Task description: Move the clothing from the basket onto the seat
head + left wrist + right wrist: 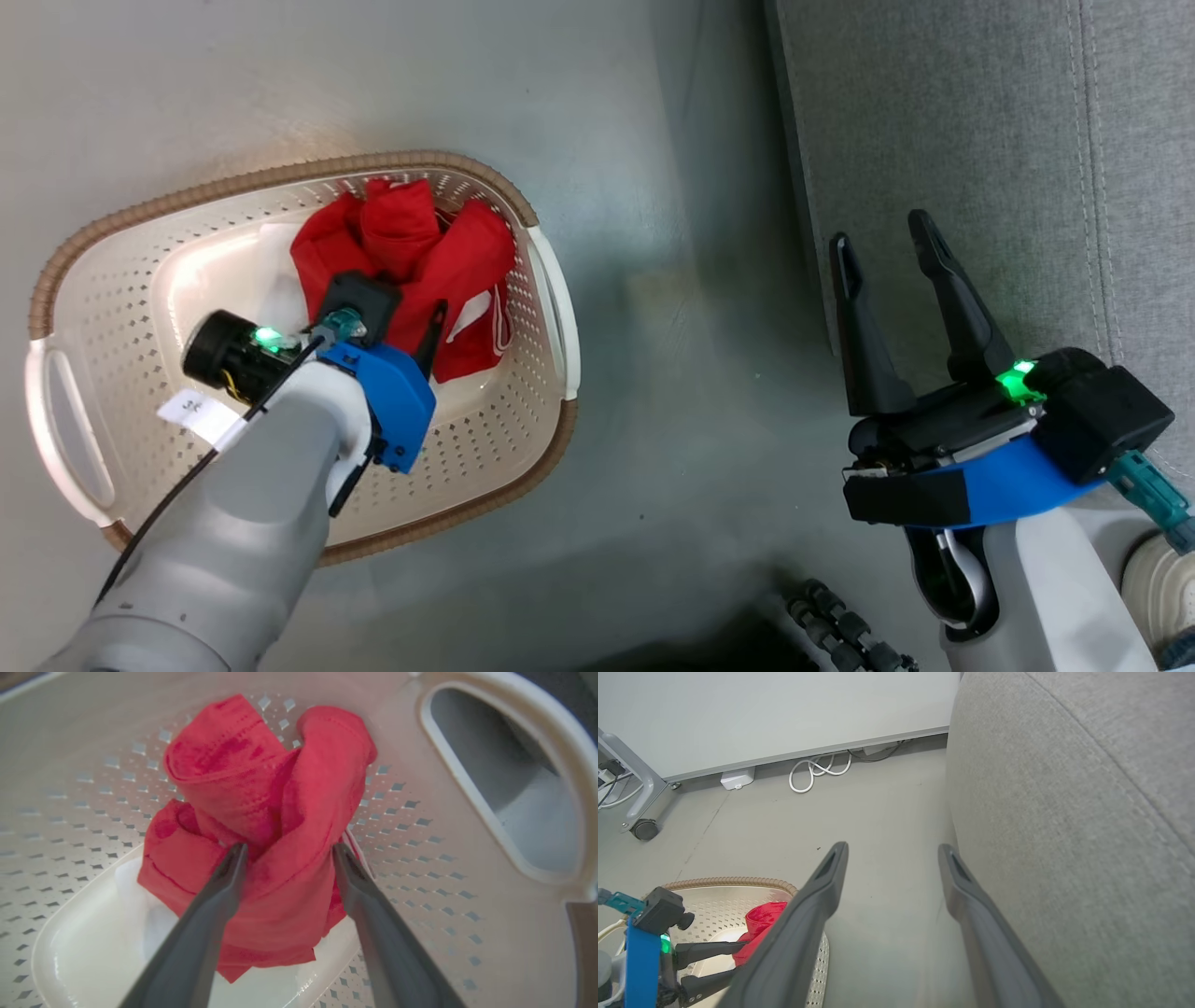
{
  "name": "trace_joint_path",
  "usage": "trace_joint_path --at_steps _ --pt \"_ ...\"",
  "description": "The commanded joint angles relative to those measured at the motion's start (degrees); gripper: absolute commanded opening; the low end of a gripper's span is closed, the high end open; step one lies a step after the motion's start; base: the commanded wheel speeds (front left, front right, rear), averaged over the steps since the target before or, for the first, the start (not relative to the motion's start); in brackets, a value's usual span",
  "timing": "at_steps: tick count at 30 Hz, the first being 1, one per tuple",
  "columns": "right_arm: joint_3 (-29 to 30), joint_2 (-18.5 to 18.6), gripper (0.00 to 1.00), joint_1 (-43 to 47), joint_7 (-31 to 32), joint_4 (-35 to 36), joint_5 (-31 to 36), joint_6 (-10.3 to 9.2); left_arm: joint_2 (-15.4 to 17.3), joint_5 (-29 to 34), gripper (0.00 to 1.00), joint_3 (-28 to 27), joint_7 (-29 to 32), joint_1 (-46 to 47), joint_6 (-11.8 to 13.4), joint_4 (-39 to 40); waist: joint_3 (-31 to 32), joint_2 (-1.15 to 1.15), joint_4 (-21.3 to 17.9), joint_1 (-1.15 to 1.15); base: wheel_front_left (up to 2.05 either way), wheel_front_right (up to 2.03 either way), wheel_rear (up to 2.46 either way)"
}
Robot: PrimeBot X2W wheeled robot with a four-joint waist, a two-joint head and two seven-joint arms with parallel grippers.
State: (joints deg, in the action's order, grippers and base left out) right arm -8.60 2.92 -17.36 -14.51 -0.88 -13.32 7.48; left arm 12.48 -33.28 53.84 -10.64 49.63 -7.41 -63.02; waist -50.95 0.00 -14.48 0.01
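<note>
While L gripper (287, 851) spreads round clothing (233, 774) in basket (420, 858), R gripper (879, 233) gapes beside seat (980, 112).

Bright, even light, with white glare inside the basket (70, 952).

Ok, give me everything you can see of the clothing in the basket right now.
The clothing is a crumpled red heap of soft fabric, bunched into upright folds and rolls, with white trim on one side and a white patch beneath. It lies inside the basket, toward one end, close to the perforated wall. The open left gripper straddles a front fold, one finger on each side; whether they press the cloth is unclear.
</note>
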Motion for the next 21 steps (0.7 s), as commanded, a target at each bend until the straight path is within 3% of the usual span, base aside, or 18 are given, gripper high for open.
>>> trace_joint_path --at_steps 1,10,11,12,13,21 --pt "-0.3 -0.04 1.0 -0.9 -0.47 -0.19 -0.65 0.03 0.19 0.91 1.0 0.58 -0.56 1.82 0.25 -0.79 -0.72 0.0 -0.42 -0.01 0.0 0.0 0.0" --pt "-1.34 -0.04 1.0 -1.27 -0.69 -0.63 -1.75 0.03 -0.36 3.92 1.0 3.94 2.48 5.36 1.48 -6.32 -2.57 0.0 -1.88 -0.01 0.0 0.0 0.0" --pt "-1.37 -0.04 1.0 -1.3 -0.71 -0.65 -1.85 0.03 -0.44 4.2 0.86 4.21 2.85 5.57 1.82 -6.74 -2.66 0.0 -2.01 -0.01 0.0 0.0 0.0" --pt "-1.33 -0.04 1.0 -1.38 -0.72 -0.57 -1.88 0.03 -0.5 4.31 0.29 4.45 3.05 5.86 1.94 -7.01 -2.73 0.0 -2.1 -0.01 0.0 0.0 0.0" --pt "-1.18 -0.05 1.0 -1.41 -0.74 -0.39 -2.06 0.03 -0.78 3.94 0.0 4.52 3.77 6.0 1.77 -7.48 -2.75 0.0 -2.19 -0.01 0.0 0.0 0.0" --pt "-0.85 -0.04 1.0 -1.39 -0.75 -0.32 -2.05 0.03 -1.89 2.2 0.0 3.77 2.89 5.91 1.36 -7.87 -2.09 0.0 -1.59 -0.01 0.0 0.0 0.0"
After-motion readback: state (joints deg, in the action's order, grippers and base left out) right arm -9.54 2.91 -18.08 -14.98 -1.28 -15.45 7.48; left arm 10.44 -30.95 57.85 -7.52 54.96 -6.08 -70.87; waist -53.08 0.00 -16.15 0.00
